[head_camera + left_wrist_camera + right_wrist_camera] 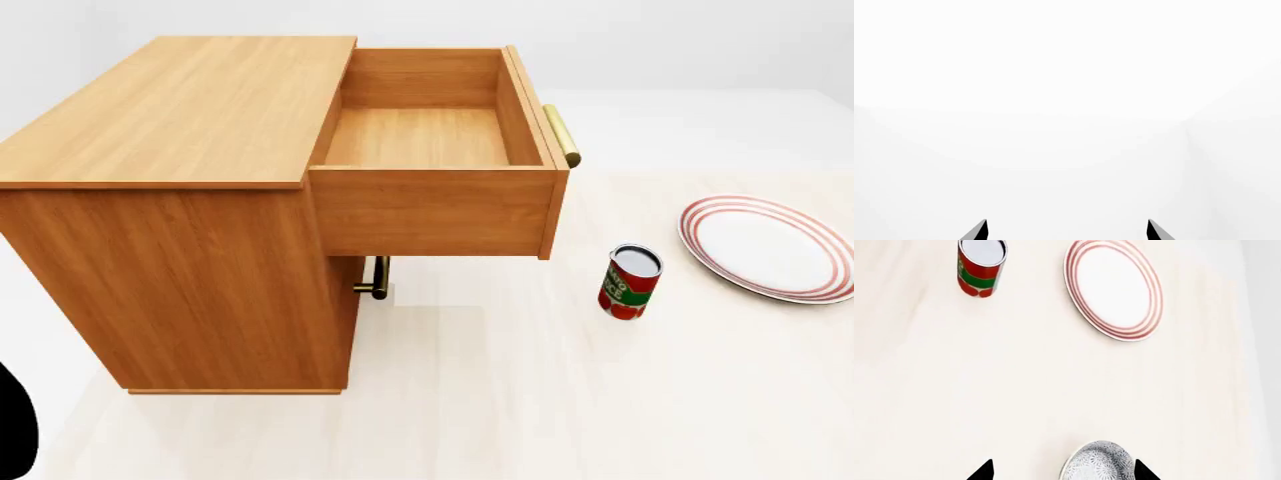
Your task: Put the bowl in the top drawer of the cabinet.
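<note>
The orange-brown cabinet (160,130) stands at the left of the head view. Its top drawer (427,135) is pulled out and empty, brass handle (562,135) on its front. The bowl (1099,461), patterned blue-grey and white, shows only in the right wrist view, on the pale floor between the spread tips of my right gripper (1063,471), nearer one tip and touching neither. My left gripper (1067,230) is open, its fingertips (979,231) apart, facing blank white. Only a dark part of my left gripper appears in the head view.
A red and green can (630,281) stands upright on the floor right of the cabinet. Beyond it lies a white plate with red rim rings (770,247). The lower drawer's brass handle (378,279) shows under the open drawer. The can (981,266) and plate (1114,287) also lie ahead of the right gripper.
</note>
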### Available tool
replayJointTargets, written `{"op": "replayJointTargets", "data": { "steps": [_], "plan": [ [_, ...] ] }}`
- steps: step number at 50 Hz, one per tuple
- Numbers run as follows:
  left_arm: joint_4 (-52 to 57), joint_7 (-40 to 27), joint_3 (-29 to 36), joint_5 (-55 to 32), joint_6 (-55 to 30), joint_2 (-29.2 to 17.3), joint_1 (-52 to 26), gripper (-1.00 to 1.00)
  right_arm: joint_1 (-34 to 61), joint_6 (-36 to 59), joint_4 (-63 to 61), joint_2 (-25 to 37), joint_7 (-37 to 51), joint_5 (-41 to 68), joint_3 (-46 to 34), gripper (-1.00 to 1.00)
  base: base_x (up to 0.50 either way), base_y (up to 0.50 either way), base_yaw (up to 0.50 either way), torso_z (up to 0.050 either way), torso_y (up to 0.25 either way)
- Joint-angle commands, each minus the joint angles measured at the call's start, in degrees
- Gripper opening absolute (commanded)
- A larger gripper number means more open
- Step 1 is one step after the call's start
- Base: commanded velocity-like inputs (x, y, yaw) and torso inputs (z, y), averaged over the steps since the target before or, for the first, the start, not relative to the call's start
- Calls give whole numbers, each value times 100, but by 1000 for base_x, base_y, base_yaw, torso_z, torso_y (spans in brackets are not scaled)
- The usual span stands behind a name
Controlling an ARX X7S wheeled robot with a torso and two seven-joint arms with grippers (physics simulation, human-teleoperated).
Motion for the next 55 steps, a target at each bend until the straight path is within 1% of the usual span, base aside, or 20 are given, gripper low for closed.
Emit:
{"op": "replayJointTargets", "data": {
  "steps": [1,3,4,6,7,9,14,17,18,23,29,35,44,55],
  "plan": [
    [5,-18,-1,-17,16,-16,11,100,10,1,-113,183,17,-224,-451,100,0,0,0,0,0],
    [10,-30,-5,-33,2,-17,4,100,10,1,-204,286,-420,-690,-476,100,0,0,0,0,0],
    [11,-34,-8,-40,0,-16,1,100,7,0,-316,411,-984,-1293,-487,100,0,0,0,0,0],
    [8,-34,-6,-41,8,-14,2,100,9,1,-487,601,-1839,-2207,-519,100,0,0,0,0,0],
    [6,-31,-2,-37,16,-14,5,100,8,1,-546,669,-2067,-2447,-544,100,0,0,0,0,0],
    [0,-25,9,-23,33,-18,10,100,5,1,-631,778,-2225,-2624,-574,100,0,0,0,0,0],
    [-13,-14,35,5,68,-25,24,100,-156,-42,-597,822,-1637,-2082,-513,100,0,0,0,0,0],
    [-21,-11,45,14,86,-22,36,100,-379,-258,-503,850,-1468,-2037,-528,100,0,0,0,0,0],
    [-23,-11,50,15,90,-21,39,100,-493,-384,-420,835,-1301,-1866,-543,100,0,0,0,0,0],
    [-20,-25,65,3,80,-19,31,100,-812,-841,-261,887,-1161,-1801,-672,100,0,0,0,0,0],
    [7,-78,66,-54,5,-26,-21,100,-1277,-1441,31,740,-960,-1721,-915,100,0,0,0,0,0],
    [-7,-82,102,-31,21,-29,-11,100,-1558,-1753,191,690,-961,-1810,-1076,100,0,0,0,0,0],
    [-41,-74,151,-8,56,-20,5,100,-2090,-2283,516,572,-612,-1599,-1307,100,0,0,0,0,0],
    [-86,-43,189,31,138,-17,57,100,-2458,-2607,752,457,-320,-1450,-1429,100,0,0,0,0,0]
  ]
}}
